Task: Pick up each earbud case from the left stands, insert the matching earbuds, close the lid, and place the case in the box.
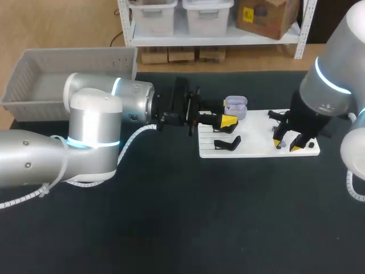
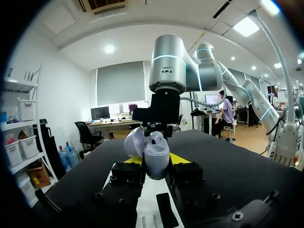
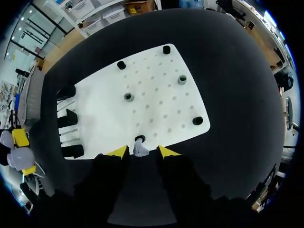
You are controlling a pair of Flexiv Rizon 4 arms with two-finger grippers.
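Observation:
My left gripper (image 1: 228,119) is shut on a lavender earbud case (image 1: 235,106) above the left end of the white board (image 1: 256,149). In the left wrist view the case (image 2: 156,156) stands upright between the yellow tips with its lid swung open. My right gripper (image 1: 286,145) hangs over the board's right front part. In the right wrist view its fingers (image 3: 142,151) straddle a small pale earbud (image 3: 139,151) that stands in a black holder at the board's edge. A gap shows on each side of the earbud, so the gripper is open.
Black case stands (image 1: 227,142) sit on the board's left half (image 3: 69,118). Grey pegs (image 3: 128,97) and black pegs (image 3: 197,120) dot its right half. A grey plastic box (image 1: 34,85) stands at the table's back left.

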